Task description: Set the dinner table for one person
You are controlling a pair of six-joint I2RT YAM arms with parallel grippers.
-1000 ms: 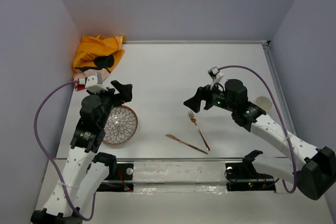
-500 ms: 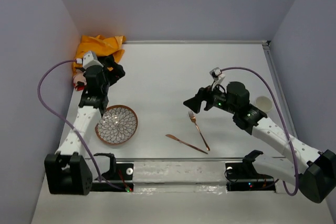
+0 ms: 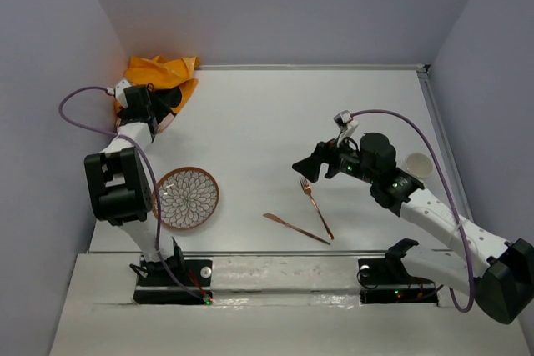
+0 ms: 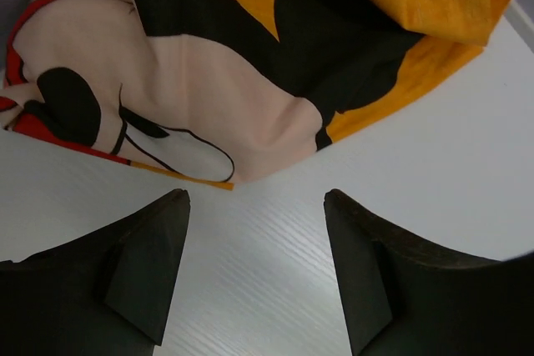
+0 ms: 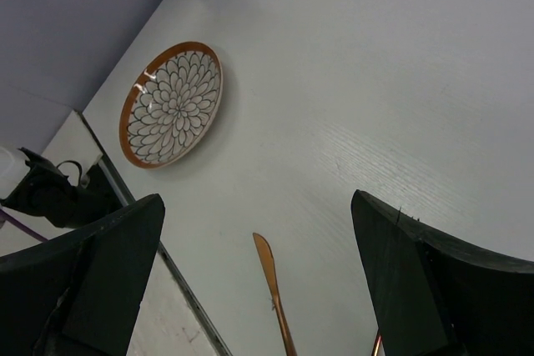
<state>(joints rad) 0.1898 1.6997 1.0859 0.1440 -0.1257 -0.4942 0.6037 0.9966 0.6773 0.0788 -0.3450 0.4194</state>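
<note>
left tool (image 4: 256, 203) farther across white table (image 3: 267, 114)

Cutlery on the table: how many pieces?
2. Copper fork near the table centre, tines pointing away; copper knife just left, their near ends almost meeting. More may be hidden from view.

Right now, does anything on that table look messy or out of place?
Yes. The orange cloth mat is bunched in a heap in the far left corner, not spread flat. The fork and knife lie slanted in a V, apart from the plate.
</note>
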